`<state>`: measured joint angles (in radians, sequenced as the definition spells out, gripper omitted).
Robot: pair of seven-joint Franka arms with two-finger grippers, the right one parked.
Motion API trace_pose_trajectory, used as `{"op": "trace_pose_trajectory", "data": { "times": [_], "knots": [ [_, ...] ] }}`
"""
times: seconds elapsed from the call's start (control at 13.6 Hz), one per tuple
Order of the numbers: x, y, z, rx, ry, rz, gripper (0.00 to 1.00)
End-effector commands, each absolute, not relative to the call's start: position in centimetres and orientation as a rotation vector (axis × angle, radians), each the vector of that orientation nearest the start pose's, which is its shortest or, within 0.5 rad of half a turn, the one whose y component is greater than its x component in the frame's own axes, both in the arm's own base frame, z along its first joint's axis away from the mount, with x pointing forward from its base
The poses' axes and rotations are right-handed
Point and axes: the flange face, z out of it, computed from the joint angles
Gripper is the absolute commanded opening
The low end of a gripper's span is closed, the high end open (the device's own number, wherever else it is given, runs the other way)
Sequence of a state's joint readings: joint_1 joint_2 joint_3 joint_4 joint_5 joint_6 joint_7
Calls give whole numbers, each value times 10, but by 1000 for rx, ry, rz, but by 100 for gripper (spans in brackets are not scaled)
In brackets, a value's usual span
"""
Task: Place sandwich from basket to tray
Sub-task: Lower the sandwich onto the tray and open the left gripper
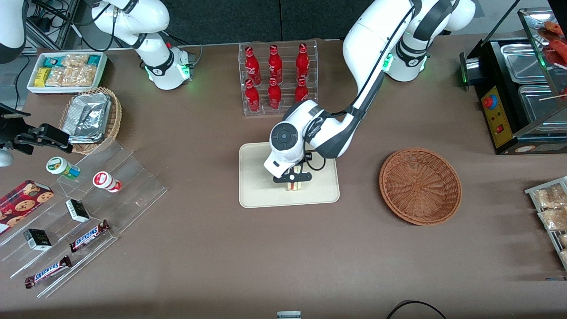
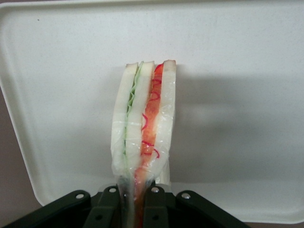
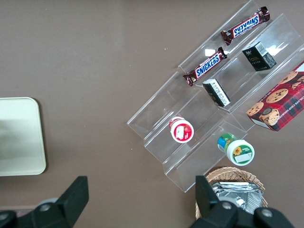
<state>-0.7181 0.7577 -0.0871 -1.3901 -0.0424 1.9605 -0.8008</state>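
Left wrist view: claw (image 2: pixel 135 197) pinched on sandwich (image 2: pixel 142 128) at its narrow end | sandwich upright over tray (image 2: pixel 237 57), basket (image 1: pixel 420 186) empty on surface | looks light, soft, film-wrapped and slippery; grip gently across the bread faces, avoid crushing

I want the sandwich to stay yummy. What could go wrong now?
The pincer is shut on the sandwich, holding it on edge over the tray. Standing that thin, it might tip over when let go, possibly spilling filling. The soft bread could also get squashed if pushed down harder. The basket is empty, so there is no spare.
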Motion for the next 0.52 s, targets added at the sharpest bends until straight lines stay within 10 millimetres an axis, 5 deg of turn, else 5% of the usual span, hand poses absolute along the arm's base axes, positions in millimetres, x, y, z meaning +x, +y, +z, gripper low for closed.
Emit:
{"op": "trace_pose_trajectory", "data": {
  "times": [0.0, 0.44],
  "knots": [
    [501, -512, 244, -3064, -37, 337, 0],
    [510, -518, 232, -3069, -66, 323, 0]
  ]
}}
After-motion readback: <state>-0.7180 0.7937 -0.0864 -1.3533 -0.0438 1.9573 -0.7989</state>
